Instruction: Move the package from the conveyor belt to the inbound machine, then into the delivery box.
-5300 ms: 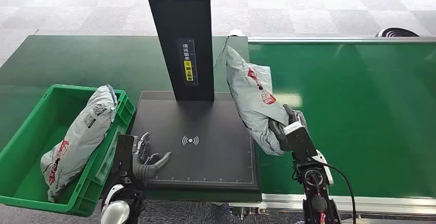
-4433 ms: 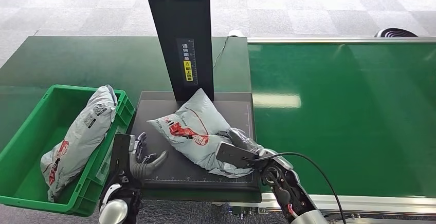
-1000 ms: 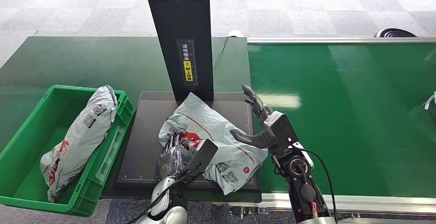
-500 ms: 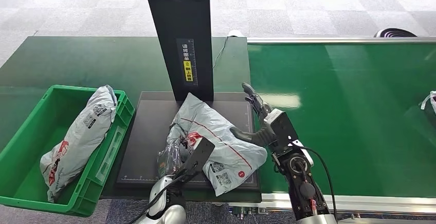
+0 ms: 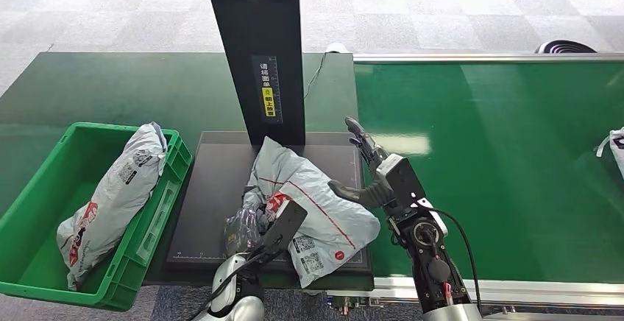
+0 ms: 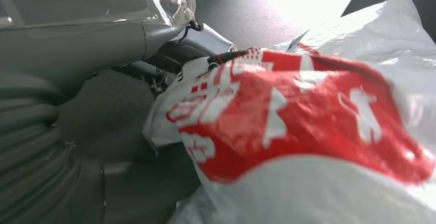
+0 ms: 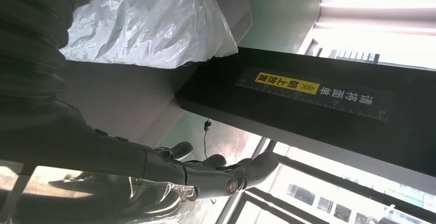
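The inbound machine (image 5: 221, 188) sits right in front of me, on the worktop (image 5: 110, 85). Its tall post (image 5: 256, 48) stands at the far edge, at 12 o'clock. The package (image 5: 316, 203) lies on the machine's flat plate, toward the near right part. My left hand (image 5: 246, 227) is at the package's 8 o'clock side, holding its edge. My right hand (image 5: 368, 170) is at the package's 3 o'clock side, just beside it, fingers spread. The delivery box (image 5: 44, 196) is at 9 o'clock from the machine, touching its side. Another package (image 5: 118, 188) lies inside that box. The conveyor belt (image 5: 500, 166) runs off at 3 o'clock. One more package (image 5: 614, 144) lies far out on it.
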